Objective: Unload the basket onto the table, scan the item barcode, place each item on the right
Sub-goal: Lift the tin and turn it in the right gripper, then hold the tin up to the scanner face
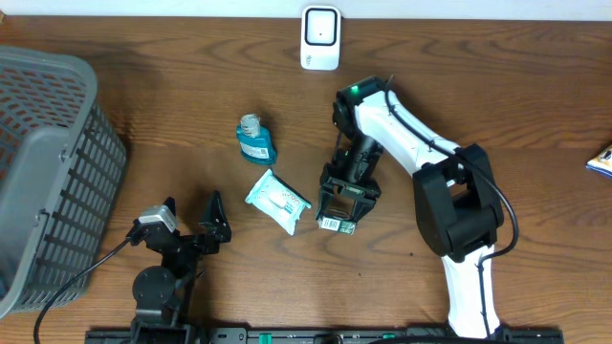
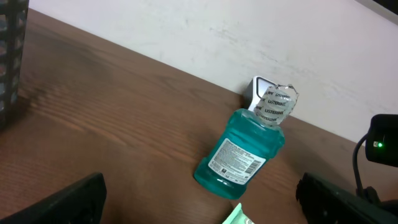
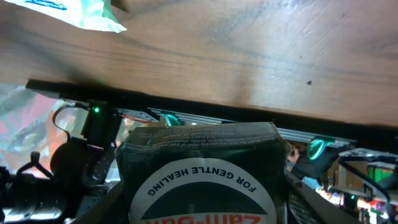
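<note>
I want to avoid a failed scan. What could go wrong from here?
The box, gripped by the right gripper, is far from the scanner; it may slip on the way. Its barcode faces up, so the scan may miss without a turn. The bottle lies near that path and might be knocked.

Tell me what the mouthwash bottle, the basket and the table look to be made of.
Mouthwash bottle: clear glossy plastic, probably; the teal liquid shows through its walls.
Basket: grey plastic with a matte look, judging by its moulded slatted walls.
Table: brown wood or a wood-look laminate; grain lines run across it, but which one cannot be told.
</note>
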Robot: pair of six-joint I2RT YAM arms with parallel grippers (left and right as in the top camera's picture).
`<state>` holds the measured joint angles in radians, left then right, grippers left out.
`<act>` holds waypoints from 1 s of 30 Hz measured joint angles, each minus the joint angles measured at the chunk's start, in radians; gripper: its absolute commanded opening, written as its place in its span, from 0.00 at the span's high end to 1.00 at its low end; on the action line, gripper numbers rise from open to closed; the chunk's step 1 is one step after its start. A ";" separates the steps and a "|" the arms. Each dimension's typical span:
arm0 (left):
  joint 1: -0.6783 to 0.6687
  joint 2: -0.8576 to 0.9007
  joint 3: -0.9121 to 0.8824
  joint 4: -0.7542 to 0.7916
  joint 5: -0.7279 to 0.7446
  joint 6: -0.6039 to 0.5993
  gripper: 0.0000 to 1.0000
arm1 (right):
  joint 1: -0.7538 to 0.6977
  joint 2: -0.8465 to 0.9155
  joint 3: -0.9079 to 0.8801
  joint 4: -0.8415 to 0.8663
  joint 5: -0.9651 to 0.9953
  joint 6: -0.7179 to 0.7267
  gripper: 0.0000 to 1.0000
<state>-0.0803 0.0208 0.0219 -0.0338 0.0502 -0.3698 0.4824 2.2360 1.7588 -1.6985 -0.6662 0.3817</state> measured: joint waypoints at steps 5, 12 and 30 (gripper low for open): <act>0.000 0.000 0.000 0.000 0.000 0.000 0.02 | -0.006 -0.009 0.000 0.000 0.000 -0.043 0.70; 0.000 0.000 0.000 0.000 0.000 0.000 0.02 | -0.006 -0.160 0.000 0.001 0.027 -0.086 0.69; 0.000 0.000 0.000 0.000 0.000 0.000 0.02 | 0.074 -0.429 0.002 0.668 0.707 0.125 0.67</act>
<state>-0.0803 0.0208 0.0219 -0.0338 0.0498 -0.3698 0.5560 1.8069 1.7607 -1.0309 0.0406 0.5068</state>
